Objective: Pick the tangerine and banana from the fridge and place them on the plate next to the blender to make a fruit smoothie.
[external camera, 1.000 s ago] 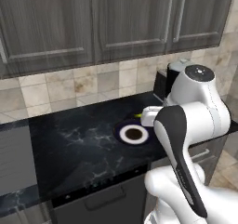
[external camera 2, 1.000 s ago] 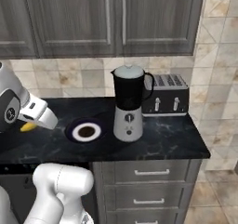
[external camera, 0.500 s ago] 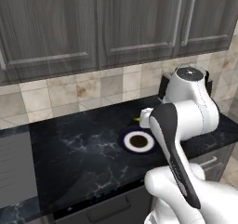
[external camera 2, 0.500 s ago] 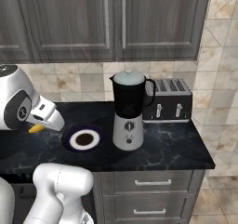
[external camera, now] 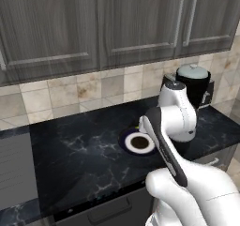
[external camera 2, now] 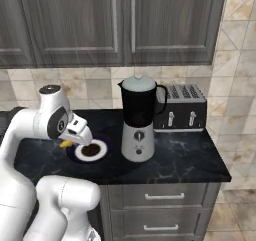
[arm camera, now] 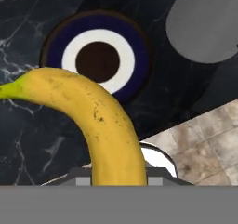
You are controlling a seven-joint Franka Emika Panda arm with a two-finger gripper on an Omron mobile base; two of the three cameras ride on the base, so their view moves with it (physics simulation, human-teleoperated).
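My gripper (external camera 2: 74, 139) is shut on the banana (arm camera: 103, 121), a curved yellow fruit that rises from the bottom of the hand view between the fingers. In the right base view the banana (external camera 2: 65, 144) hangs just above the left edge of the plate (external camera 2: 102, 151). The plate (arm camera: 55, 51) is dark blue with a white ring and a dark centre, and it lies on the black counter. The blender (external camera 2: 138, 120) stands just right of the plate, and its grey base (arm camera: 204, 25) shows at the hand view's upper right. The plate (external camera: 126, 143) and blender (external camera: 194, 82) sit partly behind my arm. The tangerine and fridge are out of view.
A silver toaster (external camera 2: 182, 107) stands right of the blender against the tiled wall. Dark upper cabinets (external camera 2: 125, 25) hang over the black marble counter (external camera: 70, 150). Drawers (external camera 2: 160, 197) sit below the counter's front edge.
The base has driven, so both base views have shifted. The hand with the banana has come closer to the plate's left edge.
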